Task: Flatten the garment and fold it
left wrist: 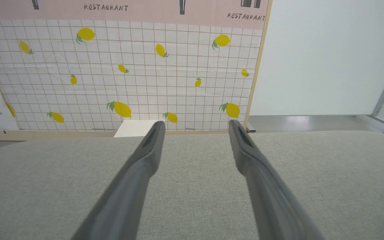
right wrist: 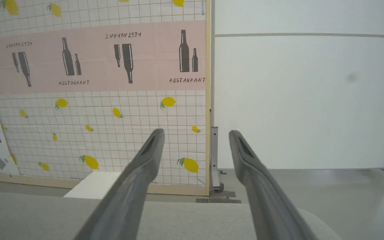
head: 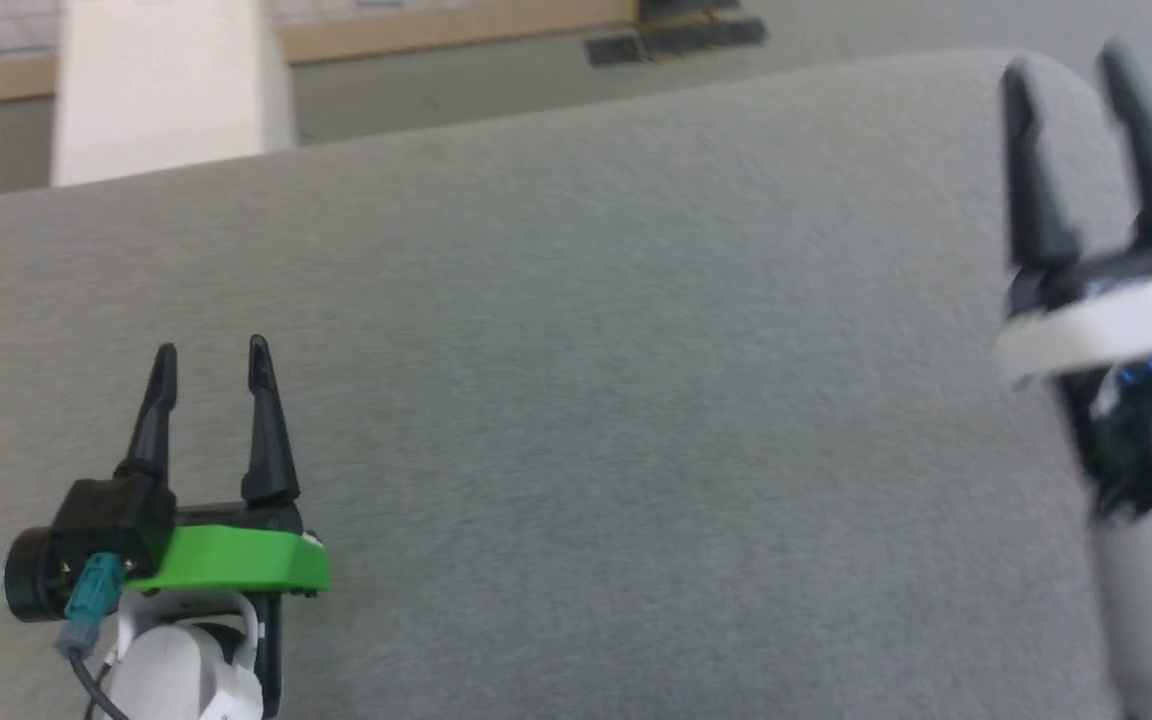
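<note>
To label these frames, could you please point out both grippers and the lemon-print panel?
Left gripper [head: 212, 347], head view, midway between jaw tips.
Right gripper [head: 1066, 62], head view, midway between jaw tips.
Lemon-print panel [left wrist: 138, 86], left wrist view, its gridded middle.

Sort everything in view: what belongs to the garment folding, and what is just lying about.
For the job:
- left tool, open
- right tool, open
- grey fabric work surface

Just lying about:
- lemon-print backdrop
- white wheeled partition
- white box on the floor
</note>
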`<state>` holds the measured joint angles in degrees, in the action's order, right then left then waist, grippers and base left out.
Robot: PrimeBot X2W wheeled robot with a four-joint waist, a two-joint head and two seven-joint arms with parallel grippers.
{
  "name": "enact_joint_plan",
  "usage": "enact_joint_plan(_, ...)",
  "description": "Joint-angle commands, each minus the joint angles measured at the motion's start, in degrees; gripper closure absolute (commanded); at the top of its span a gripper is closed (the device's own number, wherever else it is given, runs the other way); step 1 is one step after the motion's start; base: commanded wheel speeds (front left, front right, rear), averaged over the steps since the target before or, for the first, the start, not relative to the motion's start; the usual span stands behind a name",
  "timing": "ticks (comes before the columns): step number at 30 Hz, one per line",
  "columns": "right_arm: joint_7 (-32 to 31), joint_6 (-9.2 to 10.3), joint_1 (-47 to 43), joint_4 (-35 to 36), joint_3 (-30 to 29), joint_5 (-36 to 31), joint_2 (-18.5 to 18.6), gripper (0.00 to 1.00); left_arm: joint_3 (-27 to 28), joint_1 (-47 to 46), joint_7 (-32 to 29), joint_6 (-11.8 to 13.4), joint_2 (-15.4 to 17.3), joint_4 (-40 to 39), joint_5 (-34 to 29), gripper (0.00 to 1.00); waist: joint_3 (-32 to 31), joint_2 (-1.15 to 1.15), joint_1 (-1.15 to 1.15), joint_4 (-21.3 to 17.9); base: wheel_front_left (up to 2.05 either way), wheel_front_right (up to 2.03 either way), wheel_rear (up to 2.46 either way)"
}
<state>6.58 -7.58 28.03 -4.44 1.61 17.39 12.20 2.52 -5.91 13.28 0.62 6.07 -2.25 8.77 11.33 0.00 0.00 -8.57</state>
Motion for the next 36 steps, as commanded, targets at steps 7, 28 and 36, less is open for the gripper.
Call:
enact_joint_plan(7,3.3,0.09,-10.9,0.6,-2.1,-4.1,-8.2,0.0,-0.4,-0.8,1.2,0.9,-1.0,2.9,1.1,0.0,-10.1,0.0,0.0,12.8,0.0,0.0,0.0)
enact_joint_plan(28,5.8,0.09,-25.7,-9.3,-2.9,-3.3,-9.3,0.0,-4.1,1.6,1.3,1.3,-2.5,13.6,3.9,0.0,-13.3,0.0,0.0,14.5,0.0,0.0,0.0)
enact_joint_plan(36,4.8,0.09,-27.4,-9.3,-4.1,-4.3,-9.3,0.0,-5.9,2.2,-0.3,0.6,-2.5,17.1,4.2,0.0,-13.6,0.0,0.0,13.6,0.0,0.0,0.0)
